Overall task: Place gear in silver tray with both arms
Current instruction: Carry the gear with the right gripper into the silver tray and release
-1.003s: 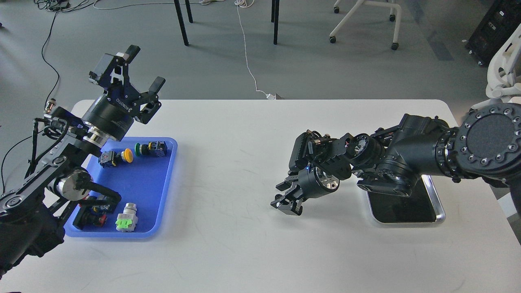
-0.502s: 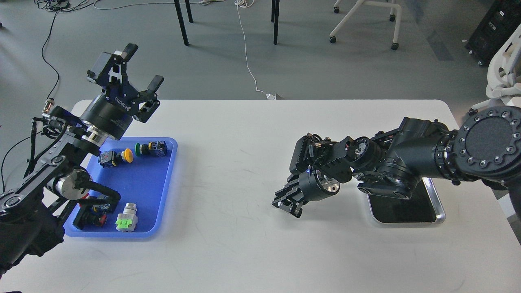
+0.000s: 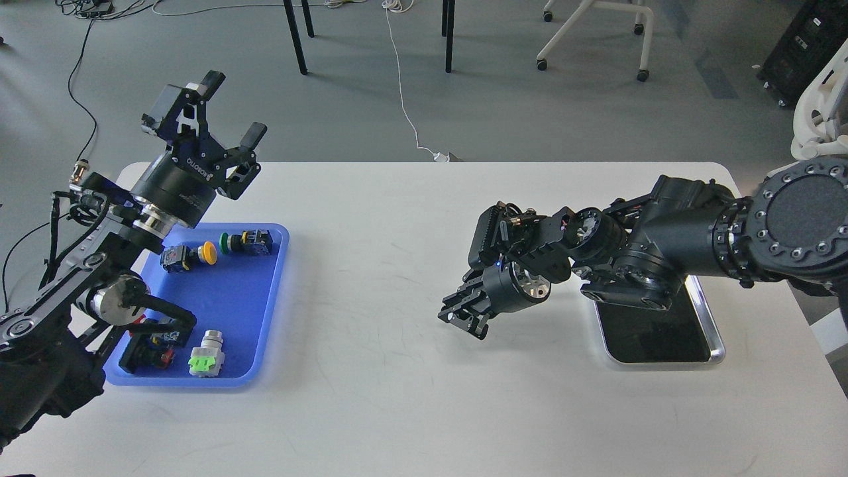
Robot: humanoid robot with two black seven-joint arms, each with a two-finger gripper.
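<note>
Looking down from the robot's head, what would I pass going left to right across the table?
Left gripper raised and open → blue tray of push-button parts → bare table → right gripper → silver tray.

Even, bright, diffuse light fills the scene, seemingly from overhead, with no hard beams. The white table (image 3: pixel 411 397) reads slightly washed but keeps faint scuff marks visible. Shadows are soft and short: a pale grey patch lies under the right arm (image 3: pixel 662 245) and its end effector (image 3: pixel 460 318), and a faint blue-tinted fringe edges the blue tray (image 3: pixel 265 318). The silver tray (image 3: pixel 712 331) shows a bright glint along its right rim, while its bottom mirrors dark. Focus is sharp across the table; the black arms lose detail in their darkest parts. Straight edges bow slightly near the frame borders.
</note>
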